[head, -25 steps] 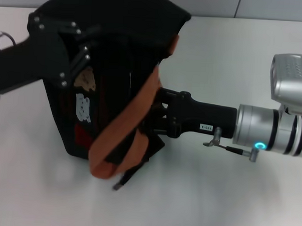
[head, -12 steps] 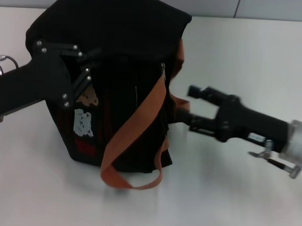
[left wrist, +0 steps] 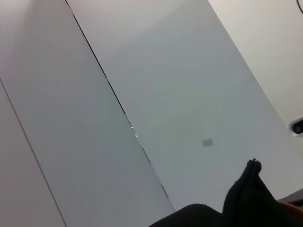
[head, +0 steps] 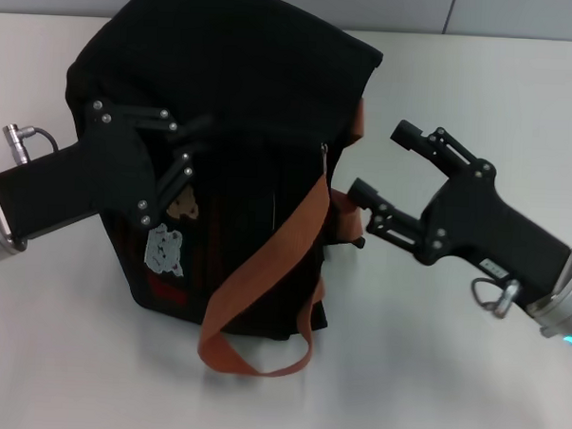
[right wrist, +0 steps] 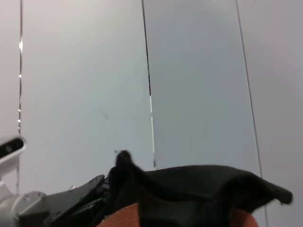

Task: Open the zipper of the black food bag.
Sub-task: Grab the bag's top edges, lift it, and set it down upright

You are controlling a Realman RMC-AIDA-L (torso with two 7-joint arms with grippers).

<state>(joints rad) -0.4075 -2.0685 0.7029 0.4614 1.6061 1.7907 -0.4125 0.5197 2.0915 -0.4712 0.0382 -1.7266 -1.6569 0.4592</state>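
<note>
The black food bag (head: 244, 89) stands left of centre on the white table, with a tan bear patch (head: 184, 208) and a white patch (head: 166, 249) on its front. One orange-brown strap (head: 274, 261) hangs down the front and loops onto the table. A small silver piece (head: 325, 147), which looks like the zipper pull, shows near the top right edge; the zipper line blends into the black fabric. My left gripper (head: 180, 143) is shut on the bag's upper front fabric. My right gripper (head: 388, 164) is open just right of the bag, holding nothing. A pinched peak of bag fabric (right wrist: 124, 163) shows in the right wrist view.
The white table (head: 450, 374) runs to the right of the bag and in front of it. A grey panelled wall (left wrist: 142, 94) stands behind the table. The second strap (head: 348, 212) sticks out on the bag's right side, close to the right gripper's lower finger.
My right gripper has moved away from the bag's right side and drawn back to the right. The bag has shifted right, and its strap loop now lies lower on the table.
</note>
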